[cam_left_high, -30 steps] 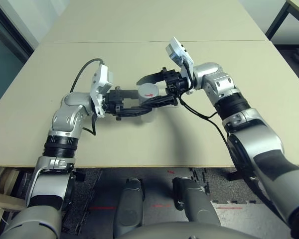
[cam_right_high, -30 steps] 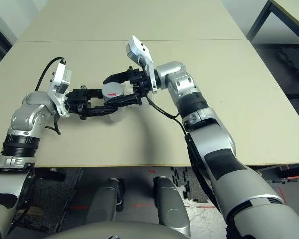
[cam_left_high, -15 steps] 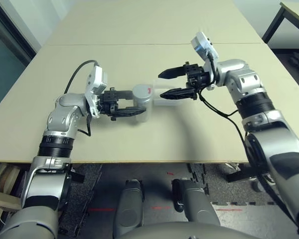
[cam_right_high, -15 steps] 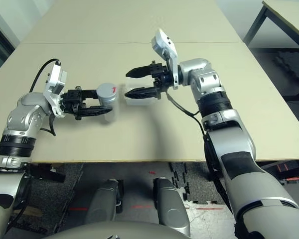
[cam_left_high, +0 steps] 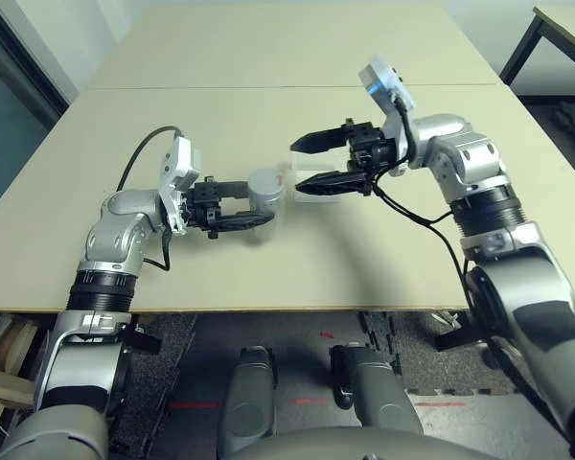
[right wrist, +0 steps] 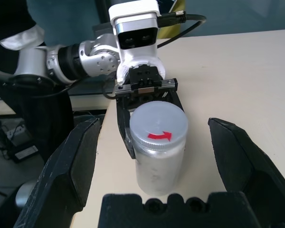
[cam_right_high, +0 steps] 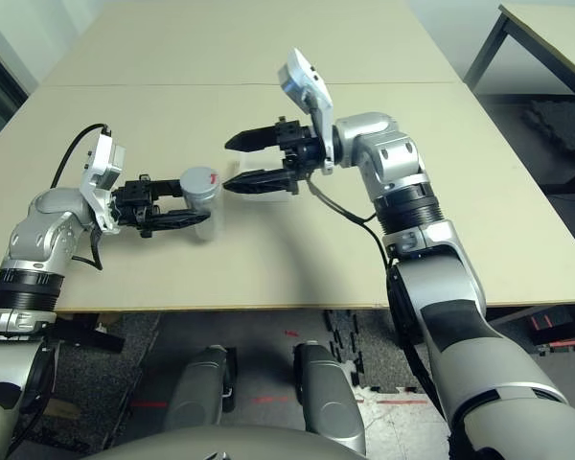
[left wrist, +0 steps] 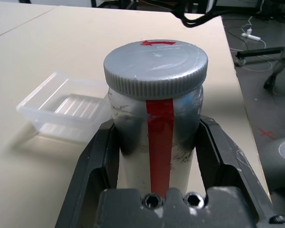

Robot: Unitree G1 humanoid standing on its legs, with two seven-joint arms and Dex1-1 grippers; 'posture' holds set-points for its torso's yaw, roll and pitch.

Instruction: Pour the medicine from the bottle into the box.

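light: bright, even, from overhead
shadows: soft, falling on the bench (cam_left_high: 268, 57) under both arms
glare: faint sheen on the bottle (left wrist: 155, 102) cap
focus: bottle sharp in both wrist views, backgrounds softer
edges: head views bend wide

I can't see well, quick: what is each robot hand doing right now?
Left gripper: shut on the bottle, cap still on.
Right gripper: jaws wide open, holding nothing, near the bottle.
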